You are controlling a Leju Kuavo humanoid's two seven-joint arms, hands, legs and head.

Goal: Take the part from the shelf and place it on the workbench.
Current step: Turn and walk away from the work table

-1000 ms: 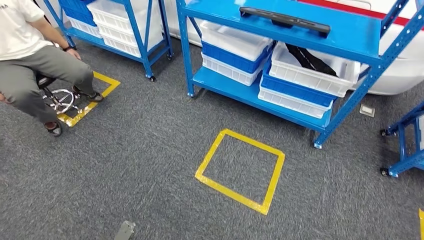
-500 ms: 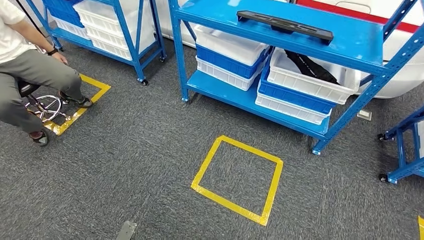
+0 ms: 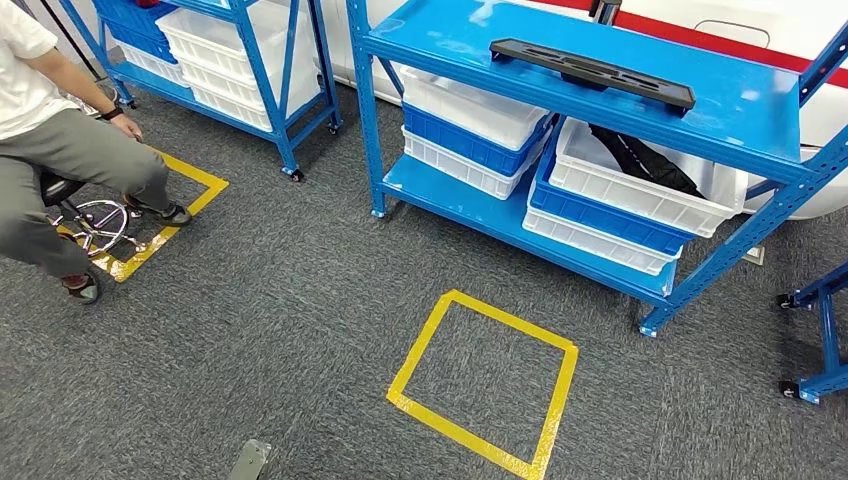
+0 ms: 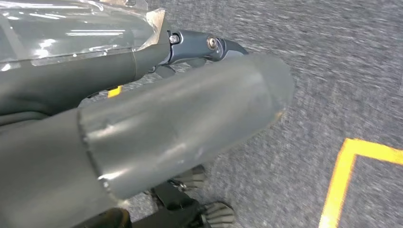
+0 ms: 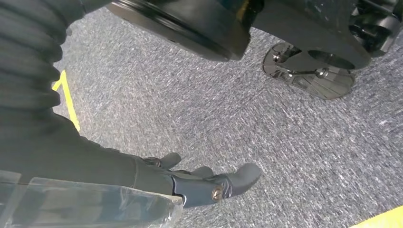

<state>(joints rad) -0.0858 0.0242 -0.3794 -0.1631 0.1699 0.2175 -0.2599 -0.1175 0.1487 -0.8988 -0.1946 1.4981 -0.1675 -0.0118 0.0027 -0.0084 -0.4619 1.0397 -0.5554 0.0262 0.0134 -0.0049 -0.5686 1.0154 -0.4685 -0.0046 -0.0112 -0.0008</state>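
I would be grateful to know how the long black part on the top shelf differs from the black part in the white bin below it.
The long black part lies flat and fully exposed on the blue top shelf; the black part below sits slanted inside a white bin, partly hidden. Both are black and elongated.

Left hand (image 4: 199,95) empty; right hand (image 5: 204,183) empty, fingers extended.

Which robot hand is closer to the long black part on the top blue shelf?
Right, probably. The black part lies ahead, right of the head view's middle. The left hand and right hand both hang low over the carpet, far from it.
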